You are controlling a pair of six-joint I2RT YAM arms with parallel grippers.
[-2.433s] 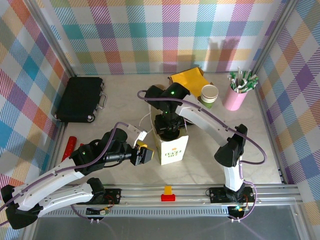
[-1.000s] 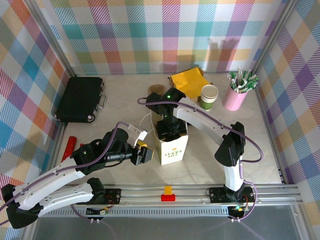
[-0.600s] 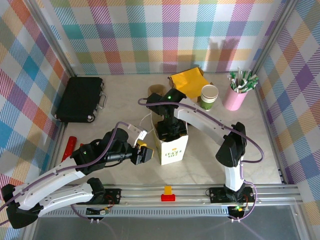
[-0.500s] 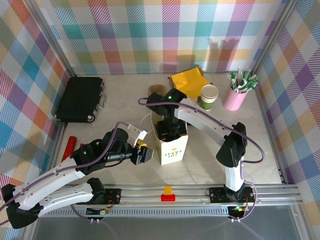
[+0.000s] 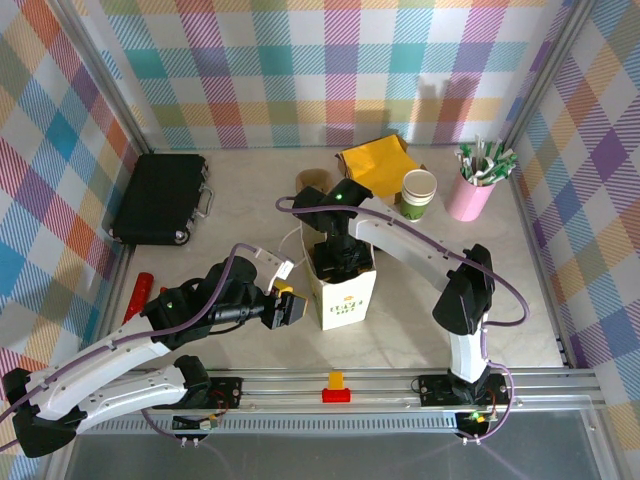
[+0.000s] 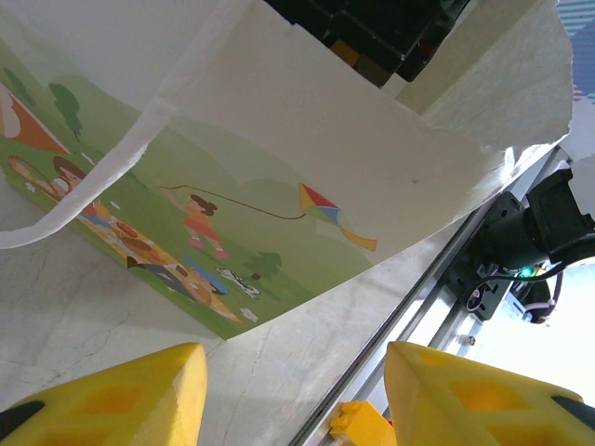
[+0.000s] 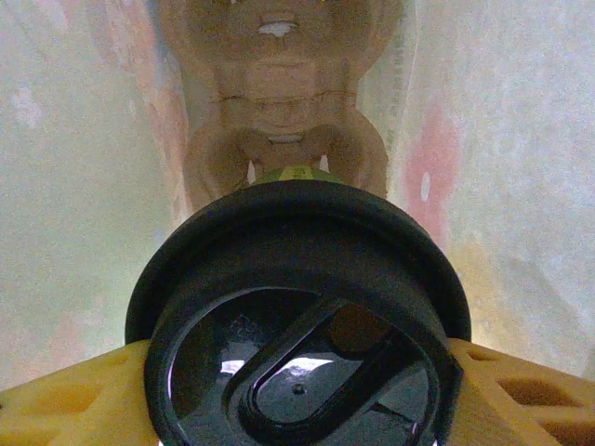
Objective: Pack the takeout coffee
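The right fingers (image 7: 56, 409) pinch the takeout coffee (image 7: 297, 279) just below its black lid (image 7: 297, 372), inside the upright paper bag (image 5: 346, 300) at the middle of the table (image 5: 250, 200), while the left fingers (image 6: 121, 390) are spread and empty just left of the bag.

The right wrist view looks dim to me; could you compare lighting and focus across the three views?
Right wrist view: dim, warm light filtering through the paper bag, a pale glare patch on the black lid. Left wrist view: bright, the bag's print sharp, the near yellow fingers blurred. Top external view: even light, sharp, faint shadows on the back wall.
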